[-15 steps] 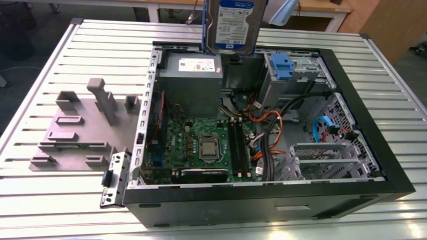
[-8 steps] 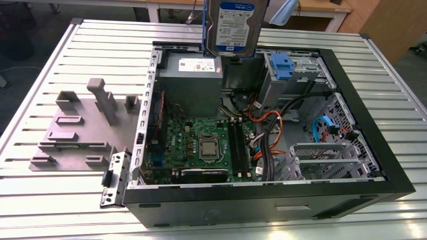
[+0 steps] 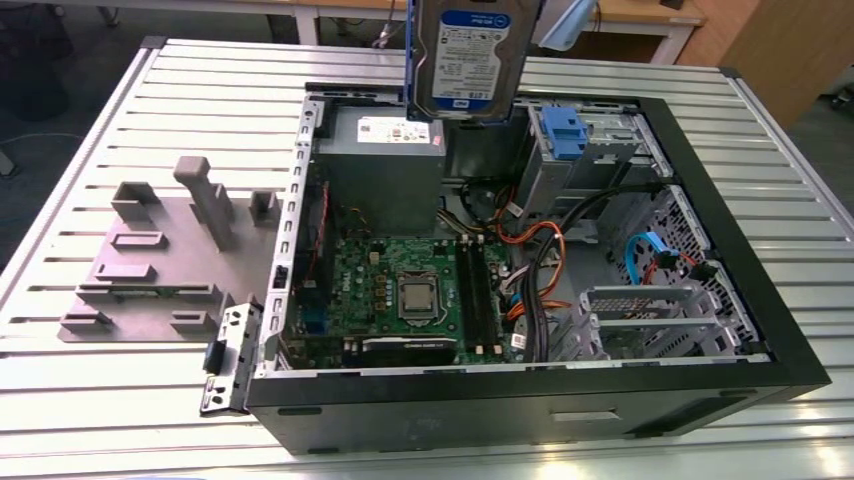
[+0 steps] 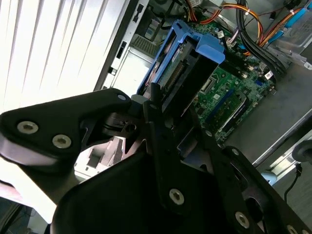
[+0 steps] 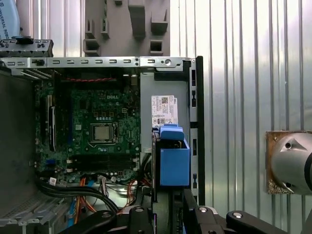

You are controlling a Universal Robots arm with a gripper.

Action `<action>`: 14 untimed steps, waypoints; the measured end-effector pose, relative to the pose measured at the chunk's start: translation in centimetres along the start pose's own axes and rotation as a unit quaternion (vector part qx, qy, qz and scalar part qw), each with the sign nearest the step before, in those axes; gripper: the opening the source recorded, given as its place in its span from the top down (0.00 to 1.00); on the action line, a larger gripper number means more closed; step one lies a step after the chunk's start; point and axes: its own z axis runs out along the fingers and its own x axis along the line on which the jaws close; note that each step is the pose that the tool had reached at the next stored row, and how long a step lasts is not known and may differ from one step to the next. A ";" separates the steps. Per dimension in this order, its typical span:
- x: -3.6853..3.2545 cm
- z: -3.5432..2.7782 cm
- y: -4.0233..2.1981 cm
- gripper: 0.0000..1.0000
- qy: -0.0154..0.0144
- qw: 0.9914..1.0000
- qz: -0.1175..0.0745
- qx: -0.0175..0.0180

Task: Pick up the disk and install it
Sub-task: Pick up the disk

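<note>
Silver disk hangs top centre in the exterior view, over the computer case. Gripper clamps it.

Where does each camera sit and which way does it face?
Exterior view: off the arm, looking down into the open computer case; the disk hangs above.
First wrist view: on the arm, looking past the gripper into the case.
Second wrist view: on the arm, along the gripper toward the disk.
All share the disk and motherboard.
</note>
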 end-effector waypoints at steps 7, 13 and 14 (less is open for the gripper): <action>1.15 -0.05 -0.04 0.65 0.000 1.000 0.000 0.000; 2.30 -0.10 -0.10 0.65 0.000 1.000 0.000 0.000; 2.51 -0.10 -0.10 0.65 0.000 1.000 0.000 0.000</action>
